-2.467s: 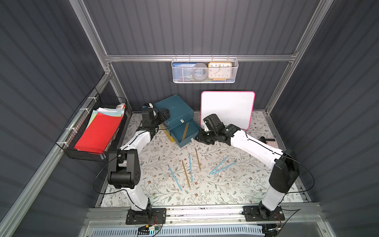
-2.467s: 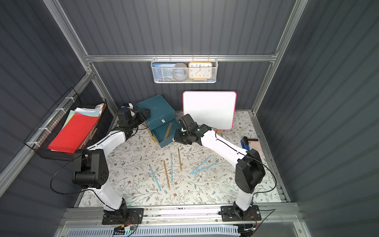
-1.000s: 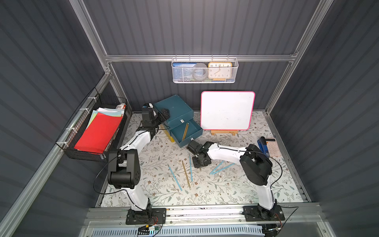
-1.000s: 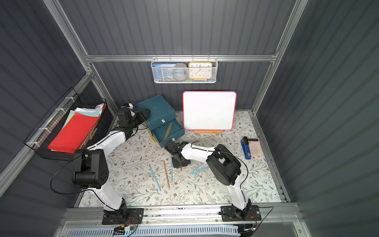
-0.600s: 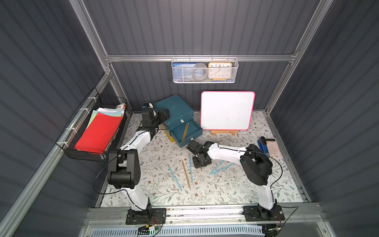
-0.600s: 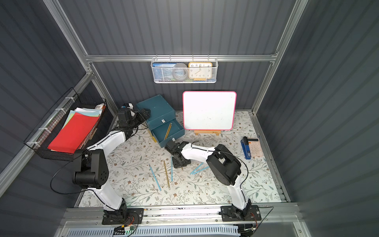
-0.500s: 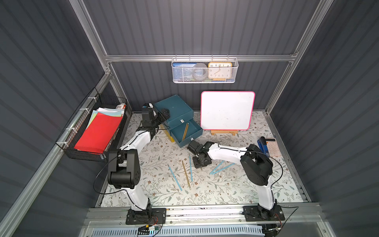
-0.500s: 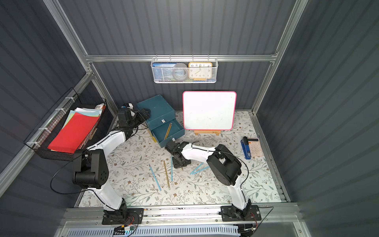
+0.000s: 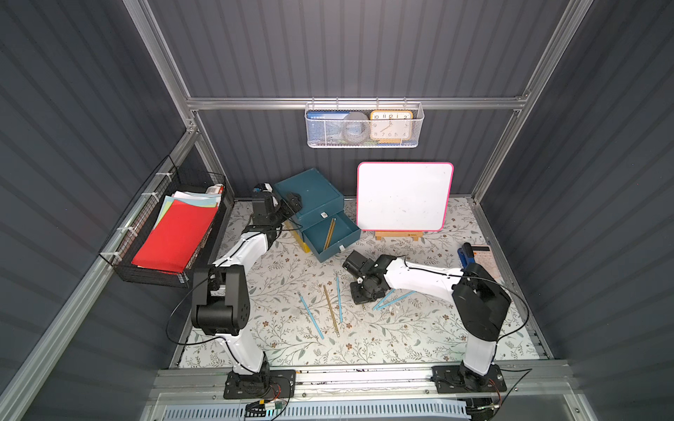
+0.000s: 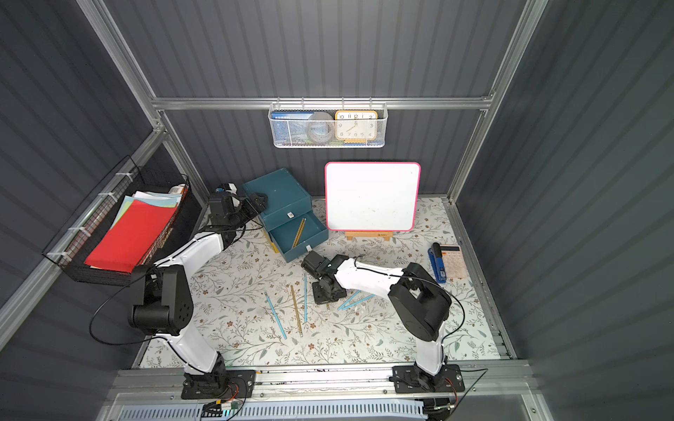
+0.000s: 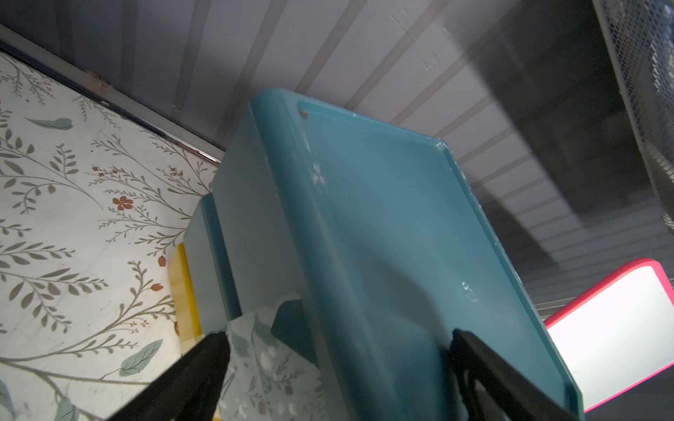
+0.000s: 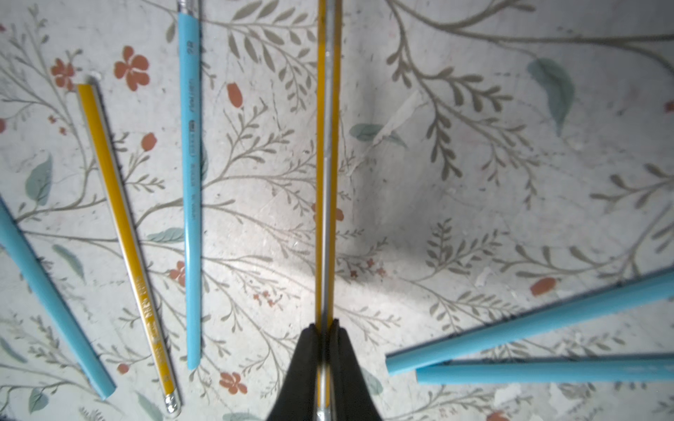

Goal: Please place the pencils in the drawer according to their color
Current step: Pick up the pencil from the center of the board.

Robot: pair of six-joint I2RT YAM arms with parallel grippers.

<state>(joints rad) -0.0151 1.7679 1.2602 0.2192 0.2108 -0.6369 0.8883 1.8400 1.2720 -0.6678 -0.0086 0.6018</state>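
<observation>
Pencils lie scattered on the floral mat. My right gripper points down at the mat, shut on a golden-yellow pencil; in both top views that gripper hides most of this pencil. Left of it lie another yellow pencil and two light blue pencils. Two more blue pencils lie to its right. The teal cabinet's lower drawer stands open with a yellow pencil inside. My left gripper is open, straddling the cabinet's top left edge.
A pink-framed whiteboard stands on an easel right of the cabinet. A blue stapler and a calculator lie at the right edge. A wire basket of papers hangs on the left wall, and a mesh basket with a clock on the back wall.
My right arm swung from beside the open drawer down to the mat, settled over the yellow pencil and closed its jaws on it. The left arm has not moved.
</observation>
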